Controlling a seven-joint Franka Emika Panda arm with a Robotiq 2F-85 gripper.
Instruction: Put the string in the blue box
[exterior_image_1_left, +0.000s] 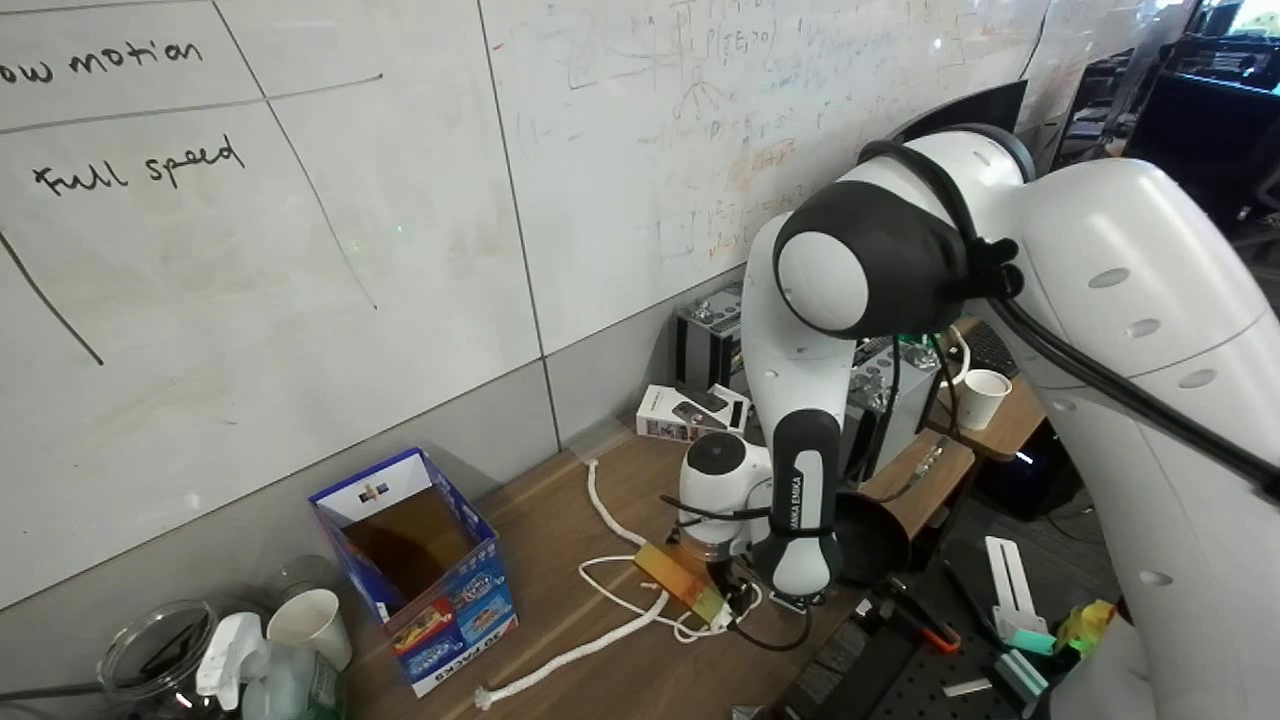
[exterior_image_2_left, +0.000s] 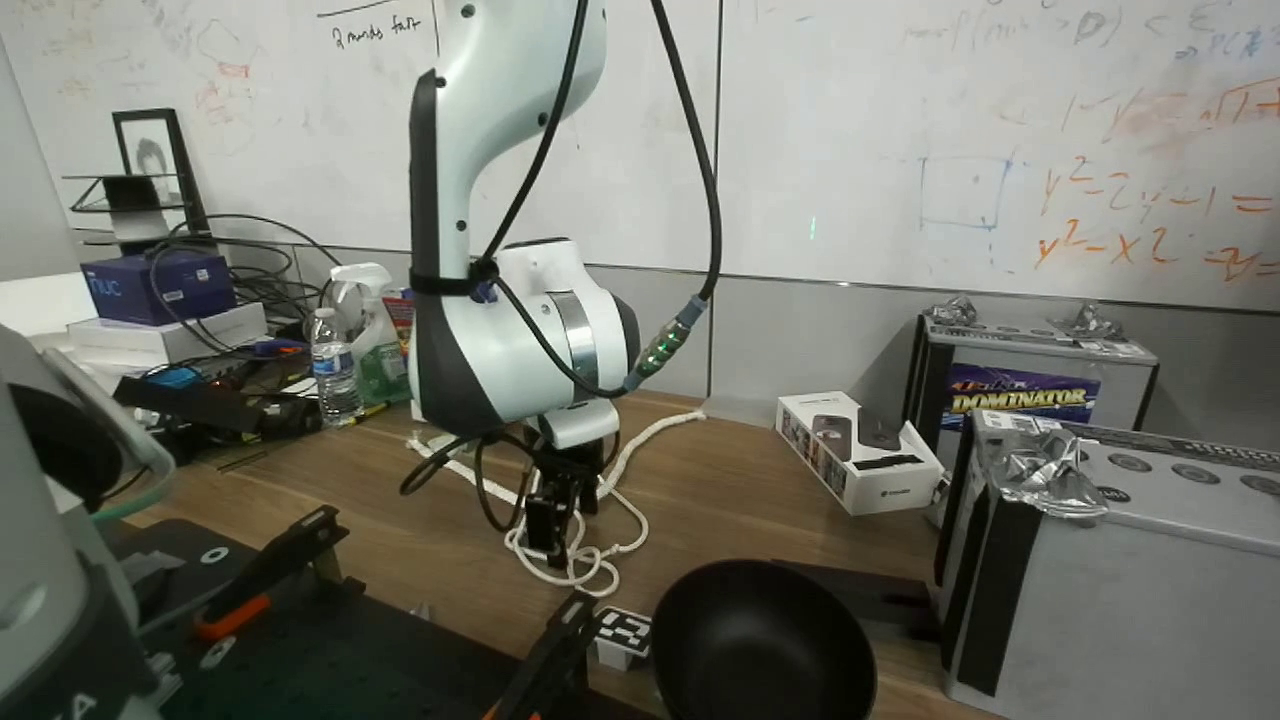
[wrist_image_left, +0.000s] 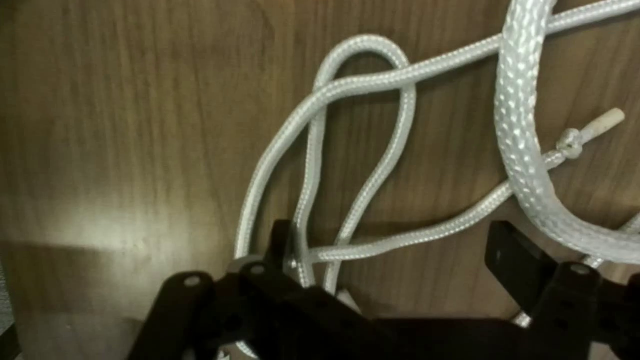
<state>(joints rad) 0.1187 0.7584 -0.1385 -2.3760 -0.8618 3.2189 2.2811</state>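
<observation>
You've got the black two-fingered gripper (wrist_image_left: 390, 245) spread wide, low over the brown wooden bench (wrist_image_left: 135, 125)! The long thin white cord (wrist_image_left: 367, 82) lies looped just beside one fingertip (wrist_image_left: 280, 245), strands showing between your jaws, while the blue printed cardboard box (exterior_image_1_left: 460, 610) stands well apart.

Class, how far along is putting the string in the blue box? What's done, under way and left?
Done: the blue box stands open, with the open gripper low over the string. In hand: apparently the grasp, since the string shows between the jaws in the wrist view; nothing looks held. Left: grip, lift, carry and lower the string into the box, where none shows.
</observation>
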